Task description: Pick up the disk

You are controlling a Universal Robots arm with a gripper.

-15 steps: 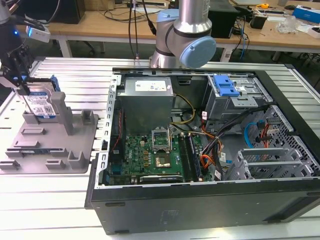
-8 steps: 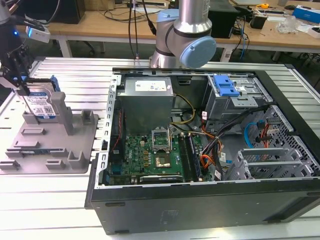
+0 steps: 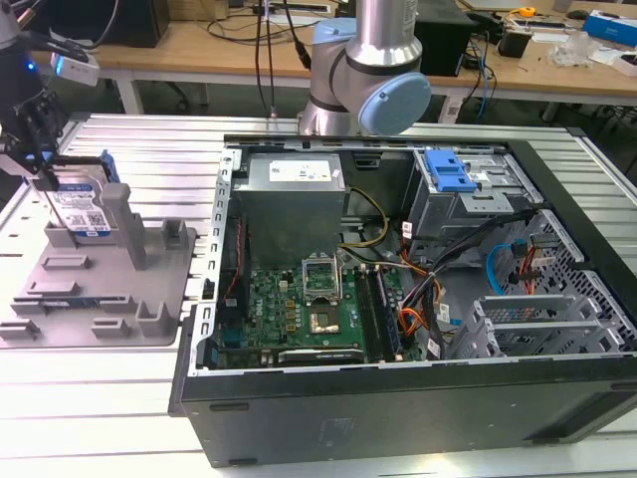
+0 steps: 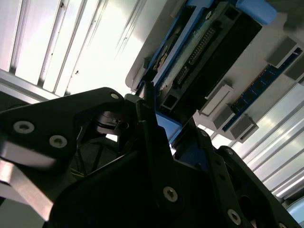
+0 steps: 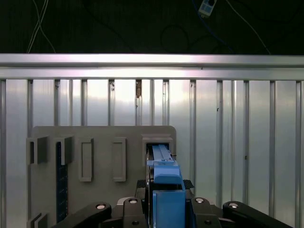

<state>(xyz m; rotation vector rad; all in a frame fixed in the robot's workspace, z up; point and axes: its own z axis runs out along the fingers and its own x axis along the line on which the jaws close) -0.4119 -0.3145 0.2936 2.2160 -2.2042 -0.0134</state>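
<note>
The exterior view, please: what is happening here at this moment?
A robot arm's gripper is down at the disk, which stands on edge in the grey fixture on the exterior view's left. In the first wrist view the fingers sit on either side of the disk's blue rail. The disk seems not yet lifted out. Beside the fixture lies an open computer case.

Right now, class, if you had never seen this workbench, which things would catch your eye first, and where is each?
The open computer case dominates the exterior view's right and centre, its green motherboard exposed. At the exterior view's left, the disk stands on edge in the grey fixture, with the black gripper at its top. Behind the case rises the silver arm with its blue joint cap.
</note>
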